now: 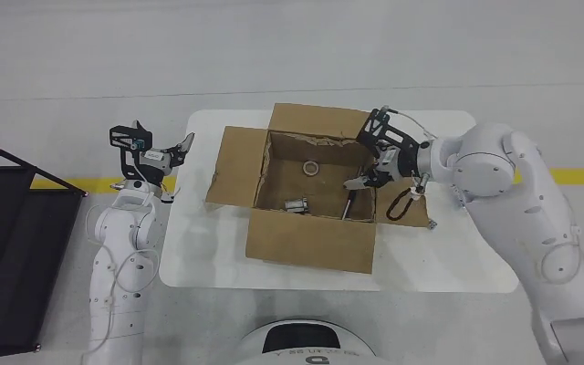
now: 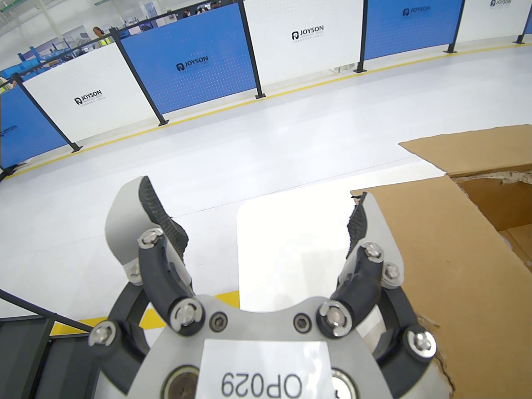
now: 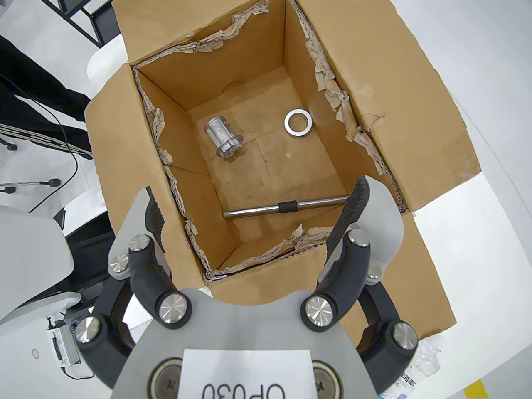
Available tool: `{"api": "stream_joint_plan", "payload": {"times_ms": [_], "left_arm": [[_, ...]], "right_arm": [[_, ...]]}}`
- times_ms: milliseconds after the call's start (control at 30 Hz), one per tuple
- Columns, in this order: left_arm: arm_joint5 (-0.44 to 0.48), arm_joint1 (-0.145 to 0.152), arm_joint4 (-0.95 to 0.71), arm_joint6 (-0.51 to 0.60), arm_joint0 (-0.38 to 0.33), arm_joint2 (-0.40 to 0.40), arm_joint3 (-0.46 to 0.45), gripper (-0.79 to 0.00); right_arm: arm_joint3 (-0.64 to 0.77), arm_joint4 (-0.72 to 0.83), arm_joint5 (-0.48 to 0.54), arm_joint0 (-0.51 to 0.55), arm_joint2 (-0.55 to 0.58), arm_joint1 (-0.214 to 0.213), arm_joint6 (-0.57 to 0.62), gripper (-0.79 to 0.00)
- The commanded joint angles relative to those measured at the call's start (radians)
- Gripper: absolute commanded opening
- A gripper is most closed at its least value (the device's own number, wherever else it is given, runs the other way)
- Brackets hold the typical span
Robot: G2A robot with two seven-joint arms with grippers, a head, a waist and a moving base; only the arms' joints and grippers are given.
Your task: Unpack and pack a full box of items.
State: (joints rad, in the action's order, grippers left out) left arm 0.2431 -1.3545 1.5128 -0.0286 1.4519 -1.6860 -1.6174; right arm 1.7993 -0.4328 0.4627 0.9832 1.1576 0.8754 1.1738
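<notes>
Rt end effector spread, empty, above box right side. Left end effector spread, empty, by desk left edge. On box floor: rod by right wall, ring far, cyl. part near. Likely risks: snagging torn rim on descent; rod hugs wall, may roll/slip.

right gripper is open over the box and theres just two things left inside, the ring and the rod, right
Not quite: three things are left, not two. Besides the ring and the rod, a small metal cylinder part lies on the floor of the box, as the right wrist view shows. The right gripper is indeed open over the box.
</notes>
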Motion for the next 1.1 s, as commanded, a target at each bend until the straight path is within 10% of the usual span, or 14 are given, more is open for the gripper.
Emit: {"api": "stream_joint_plan", "payload": {"times_ms": [0, 1067], "left_arm": [[0.000, 0.000, 0.000, 0.000, 0.000, 0.000, 0.000, 0.000], [0.000, 0.000, 0.000, 0.000, 0.000, 0.000, 0.000, 0.000]], "right_arm": [[0.001, 0.000, 0.001, 0.001, 0.001, 0.000, 0.000, 0.000], [-0.269, 0.167, -0.089, -0.208, -0.331, 0.091, 0.107, 0.000]]}}
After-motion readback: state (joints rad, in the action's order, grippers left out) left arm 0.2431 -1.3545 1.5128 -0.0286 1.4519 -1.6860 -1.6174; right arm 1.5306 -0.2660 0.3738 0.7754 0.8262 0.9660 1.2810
